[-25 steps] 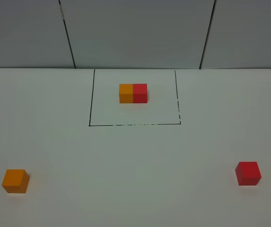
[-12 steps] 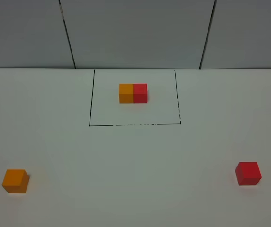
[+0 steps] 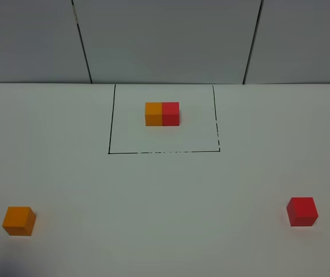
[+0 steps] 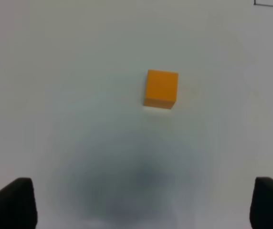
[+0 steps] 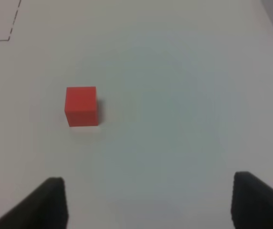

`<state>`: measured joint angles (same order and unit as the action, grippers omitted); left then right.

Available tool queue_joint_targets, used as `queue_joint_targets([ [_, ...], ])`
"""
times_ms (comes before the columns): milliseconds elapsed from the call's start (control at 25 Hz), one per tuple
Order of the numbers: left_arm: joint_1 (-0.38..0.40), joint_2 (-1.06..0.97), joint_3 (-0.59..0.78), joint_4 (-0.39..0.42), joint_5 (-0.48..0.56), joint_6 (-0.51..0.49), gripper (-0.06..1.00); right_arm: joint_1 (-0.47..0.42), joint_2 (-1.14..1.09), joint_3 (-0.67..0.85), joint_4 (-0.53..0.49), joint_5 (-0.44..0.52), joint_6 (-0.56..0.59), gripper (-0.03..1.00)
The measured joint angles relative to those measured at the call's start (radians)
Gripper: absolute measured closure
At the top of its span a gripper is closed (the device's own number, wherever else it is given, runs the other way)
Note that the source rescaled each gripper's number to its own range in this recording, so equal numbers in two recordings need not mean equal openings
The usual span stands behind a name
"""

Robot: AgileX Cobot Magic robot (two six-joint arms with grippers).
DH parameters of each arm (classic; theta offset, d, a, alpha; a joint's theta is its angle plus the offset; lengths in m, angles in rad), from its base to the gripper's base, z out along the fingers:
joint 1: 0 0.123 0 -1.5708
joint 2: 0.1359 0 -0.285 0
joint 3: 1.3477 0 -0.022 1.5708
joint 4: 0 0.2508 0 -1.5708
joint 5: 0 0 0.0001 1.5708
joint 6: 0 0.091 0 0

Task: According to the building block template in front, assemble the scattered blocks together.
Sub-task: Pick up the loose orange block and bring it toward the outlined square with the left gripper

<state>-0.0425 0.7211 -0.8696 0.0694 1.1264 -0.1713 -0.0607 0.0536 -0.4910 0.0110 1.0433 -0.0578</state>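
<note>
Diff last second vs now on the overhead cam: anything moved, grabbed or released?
Nothing visibly changed. The orange cube, the red cube and the framed template all sit where they were, and neither loose cube has been picked up.

Only tips show — the left claw (image 4: 143,205) and right claw (image 5: 148,202) have matte black, blunt-edged fingers (image 4: 12,205).

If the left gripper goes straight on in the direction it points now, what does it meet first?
Most likely the orange cube: it lies ahead of the left gripper, roughly centred between its open jaws, nothing before it. Height is unclear; it may touch the table first.
</note>
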Motion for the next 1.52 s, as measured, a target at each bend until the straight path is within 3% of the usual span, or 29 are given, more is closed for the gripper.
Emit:
queue_joint_targets([
  [440,0.000,0.490,-0.073,0.000,0.048,0.100,-0.06,0.000,0.000,0.000,0.000,0.000,0.000,0.51],
  [640,0.000,0.542,-0.073,0.039,-0.018,0.111,-0.06,0.000,0.000,0.000,0.000,0.000,0.000,0.51],
  [1040,0.000,0.628,-0.074,0.030,-0.079,0.142,-0.06,0.000,0.000,0.000,0.000,0.000,0.000,0.51],
  [1520,0.000,0.843,-0.075,0.026,-0.237,0.144,-0.06,0.000,0.000,0.000,0.000,0.000,0.000,0.51],
])
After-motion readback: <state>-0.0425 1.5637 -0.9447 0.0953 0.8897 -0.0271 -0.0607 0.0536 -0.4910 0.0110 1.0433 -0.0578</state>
